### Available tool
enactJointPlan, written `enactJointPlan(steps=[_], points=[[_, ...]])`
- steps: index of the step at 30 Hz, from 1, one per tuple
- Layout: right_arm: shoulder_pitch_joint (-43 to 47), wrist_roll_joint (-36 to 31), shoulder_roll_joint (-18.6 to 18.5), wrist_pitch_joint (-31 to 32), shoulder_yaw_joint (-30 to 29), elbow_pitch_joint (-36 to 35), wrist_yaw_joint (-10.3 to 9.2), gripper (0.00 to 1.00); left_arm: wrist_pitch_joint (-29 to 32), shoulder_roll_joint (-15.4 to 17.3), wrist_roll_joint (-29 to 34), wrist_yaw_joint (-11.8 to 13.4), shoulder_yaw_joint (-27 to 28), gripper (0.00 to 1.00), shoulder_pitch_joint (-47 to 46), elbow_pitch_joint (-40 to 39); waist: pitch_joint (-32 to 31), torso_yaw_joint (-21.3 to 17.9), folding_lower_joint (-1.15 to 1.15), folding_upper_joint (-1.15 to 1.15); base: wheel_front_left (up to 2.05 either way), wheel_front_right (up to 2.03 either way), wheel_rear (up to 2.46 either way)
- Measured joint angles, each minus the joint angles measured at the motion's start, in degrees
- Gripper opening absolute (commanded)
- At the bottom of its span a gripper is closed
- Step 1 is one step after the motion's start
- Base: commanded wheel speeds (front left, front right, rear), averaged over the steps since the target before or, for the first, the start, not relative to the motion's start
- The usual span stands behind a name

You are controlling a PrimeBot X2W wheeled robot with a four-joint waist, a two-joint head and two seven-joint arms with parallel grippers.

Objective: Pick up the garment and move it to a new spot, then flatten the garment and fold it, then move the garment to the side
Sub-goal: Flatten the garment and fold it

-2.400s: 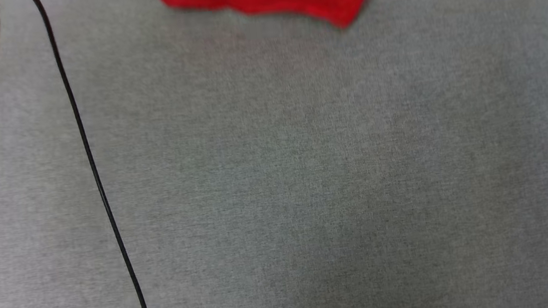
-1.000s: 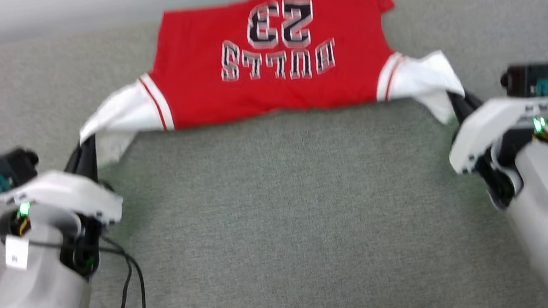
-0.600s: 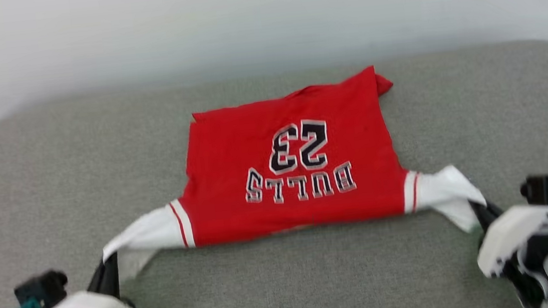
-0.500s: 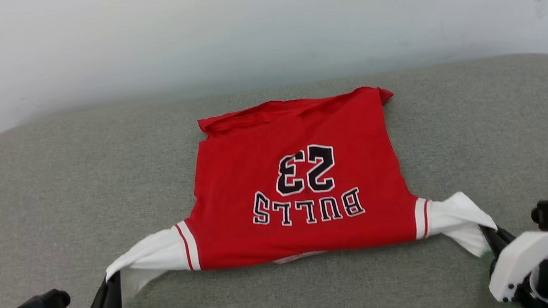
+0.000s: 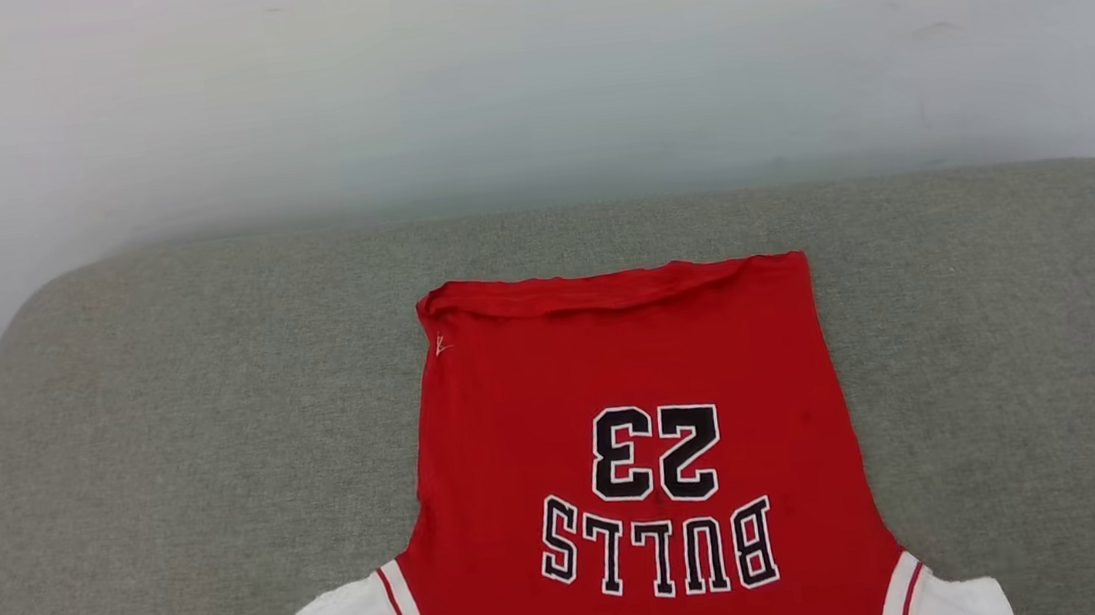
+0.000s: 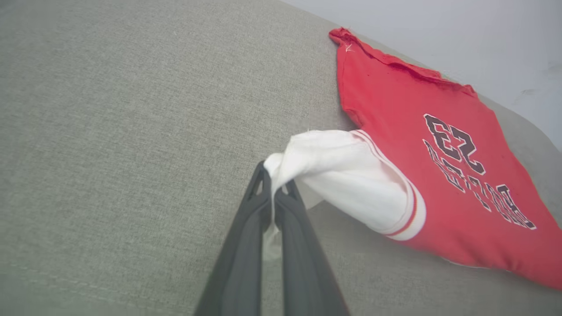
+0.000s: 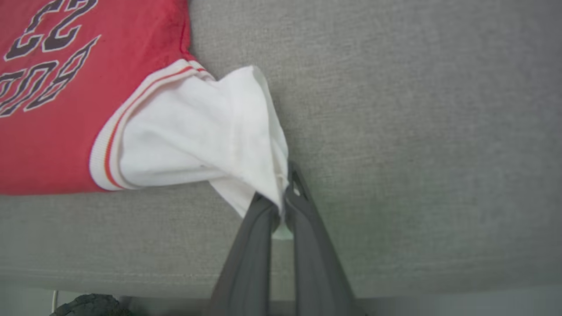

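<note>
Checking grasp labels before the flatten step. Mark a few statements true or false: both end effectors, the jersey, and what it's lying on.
1. The left end effector is shut on a white sleeve of the garment. True.
2. The right end effector is open, clear of the cloth. False: it is shut on the other white sleeve.
3. The garment's lettering faces up. True.
4. The garment lies on bare wood. False: it lies on a grey fabric surface.

The shirt [image 5: 634, 369] is soft matt cloth; the cushion [image 5: 168, 434] beneath the shirt is coarse, matt grey woven fabric.
</note>
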Motion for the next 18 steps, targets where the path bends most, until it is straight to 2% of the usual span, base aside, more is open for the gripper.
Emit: enactJointPlan(steps=[3, 4, 5, 6, 12, 18], points=[[2.75, -1.32, 0.78, 2.53, -0.41, -2.29, 0.00, 0.00, 0.51, 0.27, 0.36, 0.35, -0.56, 0.00, 0.43, -1.13, 0.08, 0.49, 0.00, 0.00, 0.00, 0.00, 0.00], [2.98, -1.30, 0.87, 2.92, -0.31, -2.77, 0.00, 0.19, 0.53, 0.29, 0.55, 0.35, -0.81, 0.00, 0.39, -1.40, 0.14, 0.67, 0.00, 0.00, 0.00, 0.00, 0.00], [3.05, -1.33, 0.92, 2.76, -0.12, -3.37, 0.00, 0.49, 0.75, 0.29, 0.77, 0.33, -1.22, 0.00, 0.20, -1.58, 0.21, 0.87, 0.01, 0.00, 0.00, 0.00, 0.00], [2.83, -0.91, 1.04, 2.07, -0.09, -3.88, 0.00, 1.00, 0.77, 0.21, 1.02, 0.31, -1.59, 0.00, -0.08, -1.77, 0.28, 1.08, 0.01, 0.00, 0.00, 0.00, 0.00], [-4.10, -0.64, 1.22, -6.20, -0.69, -5.14, -0.02, 1.00, 1.34, -0.45, 2.12, -0.22, -3.49, 0.00, -2.81, -2.19, 0.84, 2.39, 0.01, 0.00, 0.00, 0.00, 0.00], [-15.04, -2.15, 0.30, -10.06, -2.61, -0.07, -0.02, 1.00, 1.22, -1.13, 3.30, -1.25, -4.72, 0.00, -6.26, -2.53, 2.78, 4.07, 0.02, 0.00, 0.00, 0.00, 0.00]])
